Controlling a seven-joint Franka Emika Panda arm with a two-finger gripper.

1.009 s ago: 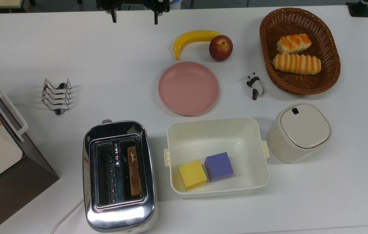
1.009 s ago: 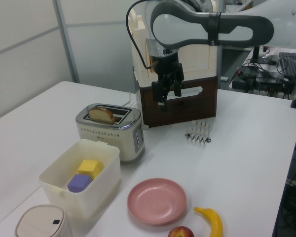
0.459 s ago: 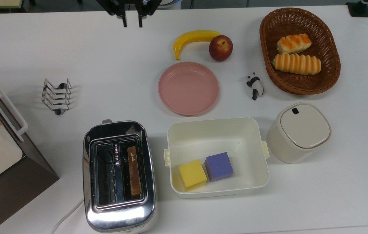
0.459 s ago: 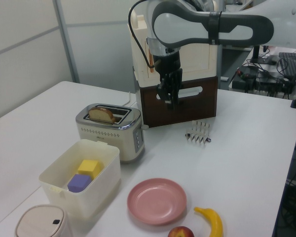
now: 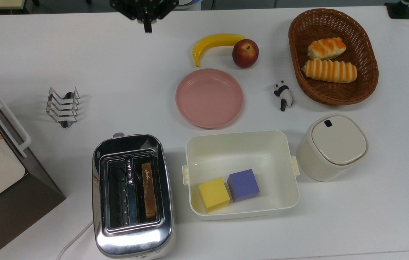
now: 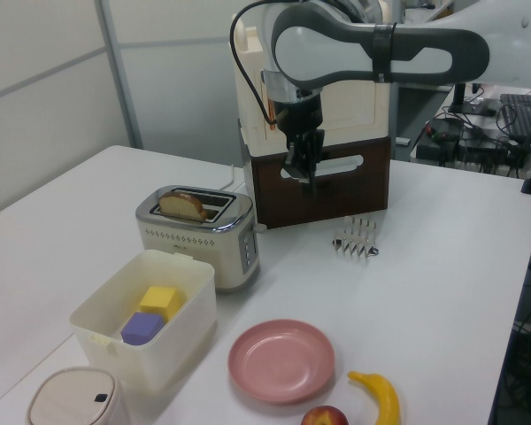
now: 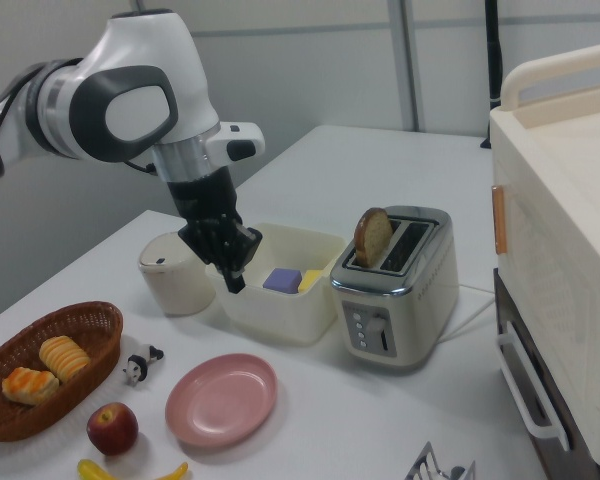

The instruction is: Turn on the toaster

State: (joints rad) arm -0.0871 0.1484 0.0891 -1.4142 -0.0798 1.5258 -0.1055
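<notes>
Hand (image 5: pixel 148 28): at the top view's upper edge, above bare white worktop (image 5: pixel 45 47); fingers pressed together, nothing held. In the left view (image 6: pixel 308 181), hung in the air in front of the brown-and-cream box appliance (image 6: pixel 336 190), well apart from the toaster.

Toaster (image 5: pixel 132 195): shiny chrome, two slots, at the top view's lower left; one slice of toast (image 5: pixel 148 189) standing in the slot nearer the storage box. Lever on the end panel, seen in the right view (image 7: pixel 378 325). White cord (image 5: pixel 72 240) trailing off toward the top view's bottom edge.

Cream storage box (image 5: pixel 242 144): open, just beside the toaster on the top view's right; contains a yellow cube (image 5: pixel 213 194) and a purple cube (image 5: pixel 243 185), touching.

Lidded cream canister (image 5: pixel 332 146): on the top view's right of the box.

Pink plate (image 5: pixel 209 98): bare, centre of worktop.

Banana (image 5: pixel 213 43) and apple (image 5: pixel 245 53): touching, beyond the plate.

Panda figurine (image 5: pixel 283 95): between plate and wicker basket (image 5: pixel 296 54).

Basket contents: two bread rolls (image 5: pixel 329 70).

Wire toast rack (image 5: pixel 62 106): at the top view's left, near the box appliance.
</notes>
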